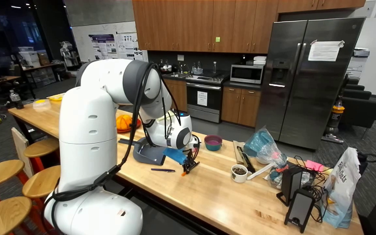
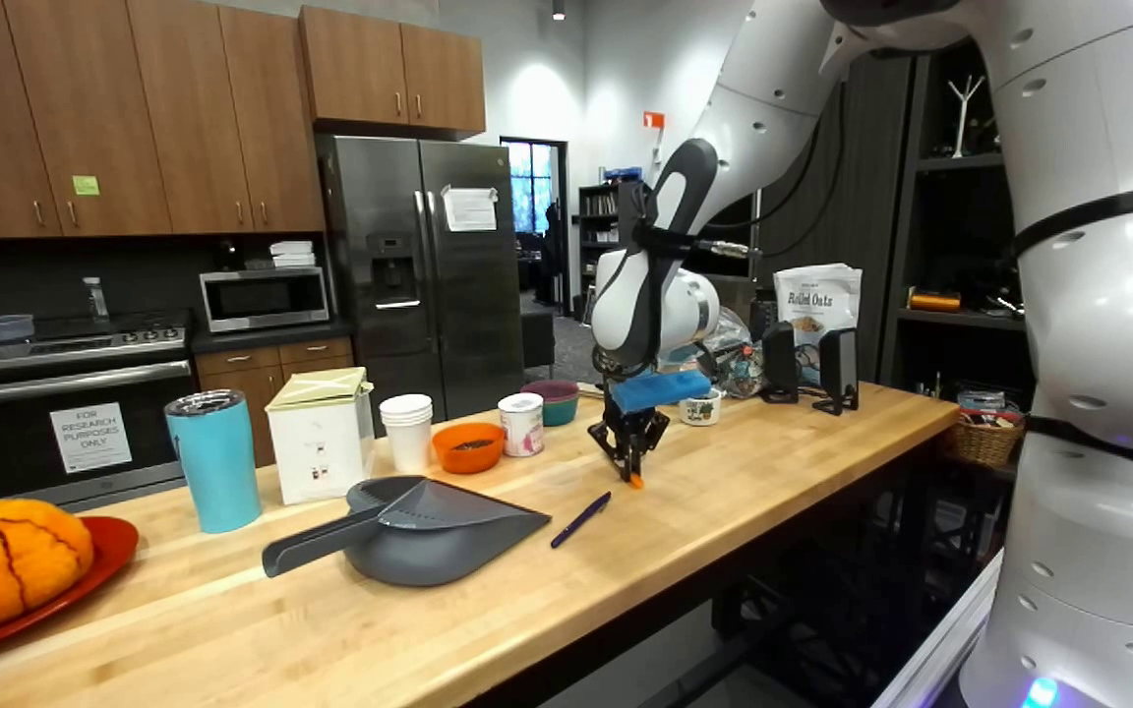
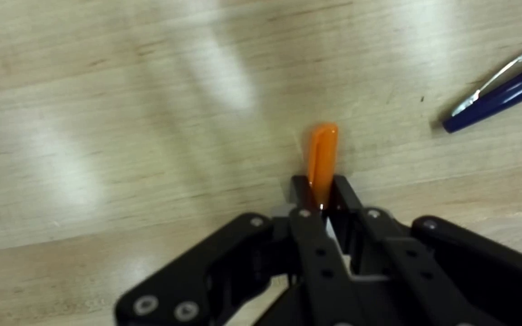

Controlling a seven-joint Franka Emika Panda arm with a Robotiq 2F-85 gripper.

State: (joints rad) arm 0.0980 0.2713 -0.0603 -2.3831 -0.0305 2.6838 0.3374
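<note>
The black two-fingered gripper (image 3: pixel 321 194) points down at the pale wooden worktop (image 2: pixel 281 639), its jaws drawn together around a slim orange pen-like object (image 3: pixel 323 149) whose rounded end sticks out past the fingertips. In both exterior views that end sits low, nearer the worktop's long edge on the robot's side than the far one; whether it touches the wood cannot be told. A flat blue piece (image 2: pixel 660 390) is fixed above the fingers.

Near the gripper but apart from it, a dark blue pen with a silver clip (image 3: pixel 503 98) lies close to that same long edge, between the gripper and a dark grey plastic dustpan (image 2: pixel 448 539).

Toward the far long edge stand a tall turquoise tumbler (image 2: pixel 215 467), a white box with a pale yellow lid (image 2: pixel 319 447), a stack of white paper cups (image 2: pixel 407 438), an orange bowl (image 2: pixel 468 452), a white cylindrical tub with pink markings (image 2: pixel 521 428) and a round purple-and-teal bowl (image 1: pixel 213 146).

On the gripper's other side, toward a short edge, are a white mug filled with dark pieces (image 1: pixel 239 177), two black-and-grey speakers (image 1: pixel 300 209) and a white bag of rolled oats (image 1: pixel 339 189).
</note>
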